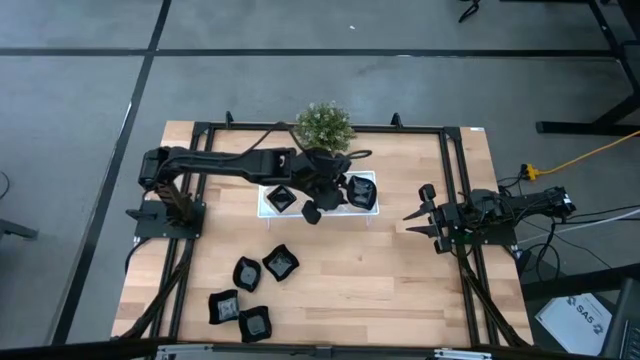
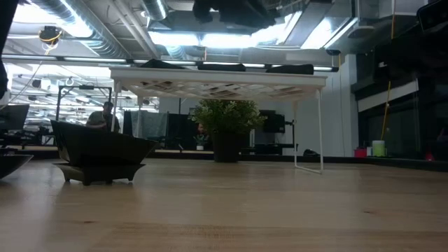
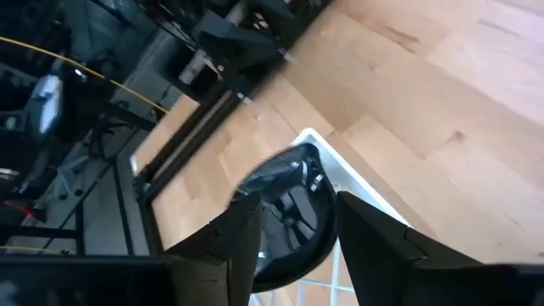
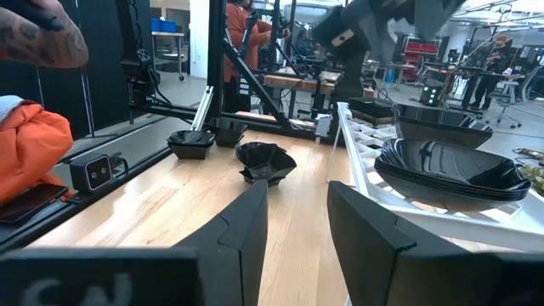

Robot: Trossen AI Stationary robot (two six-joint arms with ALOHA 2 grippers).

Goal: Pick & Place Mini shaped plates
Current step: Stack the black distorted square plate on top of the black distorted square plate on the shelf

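Left arm [image 1: 250, 160] hides part of tray [image 1: 268, 210]; plate [image 3: 285, 212] blurred.

The high view looks straight down on the whole table [image 1: 400, 270] from well above. The low view sits at tabletop height, looking level across the wood toward the raised white tray [image 2: 218, 78] and the potted plant [image 2: 225, 129]. Each wrist view looks forward from close in; both catch the tray, which every view shares.
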